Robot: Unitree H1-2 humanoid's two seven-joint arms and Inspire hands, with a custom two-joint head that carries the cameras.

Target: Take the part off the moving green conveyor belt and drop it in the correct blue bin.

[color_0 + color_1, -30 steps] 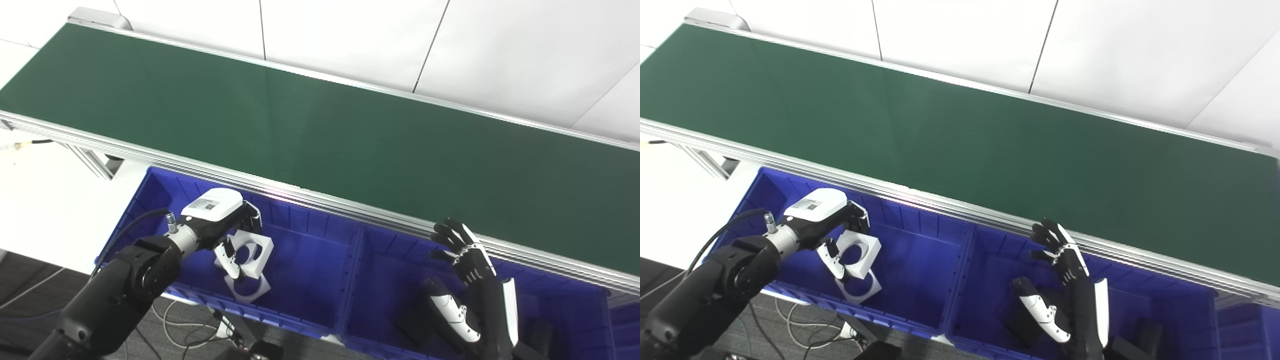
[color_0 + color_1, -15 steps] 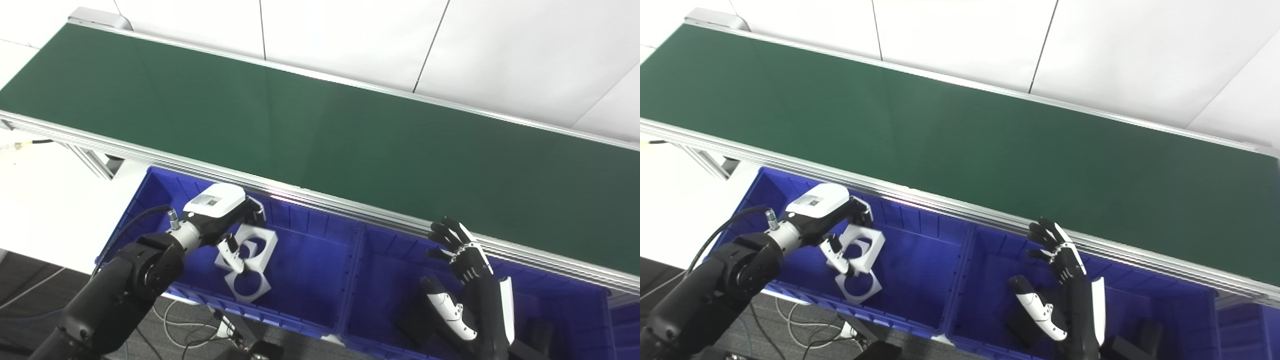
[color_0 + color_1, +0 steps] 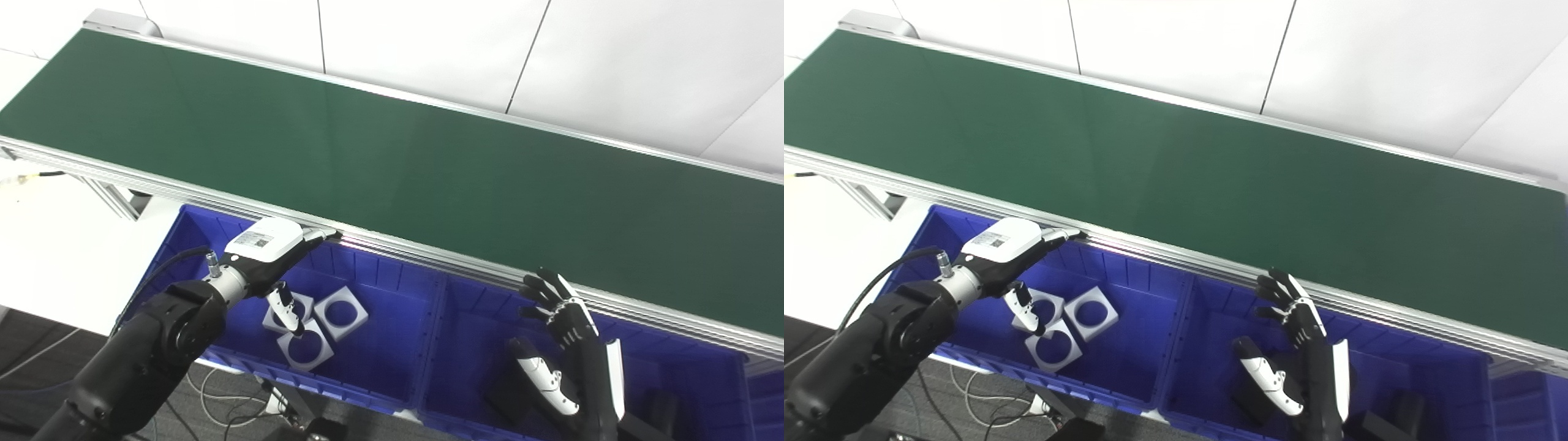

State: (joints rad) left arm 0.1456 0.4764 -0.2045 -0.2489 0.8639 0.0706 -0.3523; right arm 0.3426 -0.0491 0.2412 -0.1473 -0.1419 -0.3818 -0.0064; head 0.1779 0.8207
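Observation:
The green conveyor belt [image 3: 392, 153] runs bare from upper left to right, with no part on it. Below its near rail stands the left blue bin [image 3: 380, 367]. Three white square parts with round holes lie on its floor; the newest white part [image 3: 340, 312] lies flat to the right of the other two [image 3: 1051, 348]. My left hand [image 3: 277, 257] hovers open over that bin, fingers stretched toward the rail and holding nothing. My right hand [image 3: 566, 343] stands open and upright over the right blue bin [image 3: 704, 392], fingers spread.
Dark black parts [image 3: 508, 392] lie in the right blue bin under my right hand. The silver conveyor rail [image 3: 429, 257] runs just behind both bins. A metal conveyor leg [image 3: 113, 199] stands at the left, and cables lie on the floor below.
My left hand let go of the white square part, which dropped flat onto the bin floor beside the other two. The hand opened and rose toward the rail. My right hand barely shifted.

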